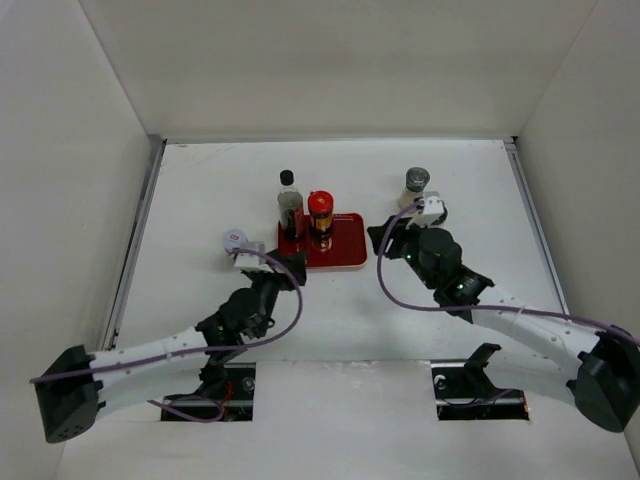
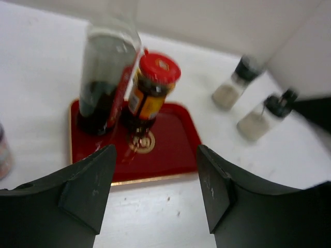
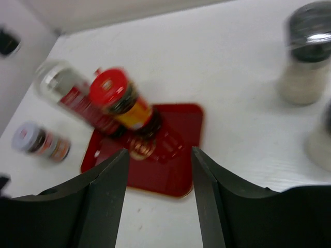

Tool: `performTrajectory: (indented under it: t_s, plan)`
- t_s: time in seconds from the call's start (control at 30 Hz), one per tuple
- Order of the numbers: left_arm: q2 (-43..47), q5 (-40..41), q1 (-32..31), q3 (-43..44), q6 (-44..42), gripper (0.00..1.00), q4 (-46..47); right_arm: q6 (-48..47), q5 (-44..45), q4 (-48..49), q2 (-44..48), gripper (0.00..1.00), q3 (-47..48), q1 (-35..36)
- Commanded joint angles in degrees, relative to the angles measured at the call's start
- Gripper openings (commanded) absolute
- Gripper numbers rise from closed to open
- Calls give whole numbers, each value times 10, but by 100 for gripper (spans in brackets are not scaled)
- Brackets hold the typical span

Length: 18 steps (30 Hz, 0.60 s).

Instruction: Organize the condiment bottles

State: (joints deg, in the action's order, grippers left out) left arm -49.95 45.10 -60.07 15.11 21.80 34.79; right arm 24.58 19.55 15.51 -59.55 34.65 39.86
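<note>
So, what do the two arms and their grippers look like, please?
The left arm and right arm have white links and black joints, with a purple cable running along each. The left gripper and right gripper have broad, matte black fingers.

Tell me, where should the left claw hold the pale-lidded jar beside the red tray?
Probably grip the jar around its round body below the lid, coming from the near side with the left claw. It stands upright, apart from the tray, so its sides look free.
</note>
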Motion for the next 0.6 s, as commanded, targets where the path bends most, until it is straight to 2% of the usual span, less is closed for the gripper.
performTrajectory:
  t_s: [0.0, 0.13, 0.23, 0.3, 0.4, 0.57]
  plan:
    - [139, 63, 6, -9, 14, 61, 44, -27, -122, 63, -28, 56, -9, 52]
    - [231, 111, 5, 50, 11, 67, -47, -25, -189, 164, -124, 61, 22, 113]
    - [256, 111, 8, 104, 7, 71, -85, -23, -201, 186, -241, 68, 107, 147]
    - [270, 110, 7, 140, 1, 74, -106, -30, -194, 174, -318, 79, 180, 165]
    - [294, 111, 9, 184, -20, 76, -130, -44, -168, 118, -411, 89, 291, 191]
    - [312, 116, 12, 202, -35, 77, -132, -65, -91, 55, -504, 98, 410, 218]
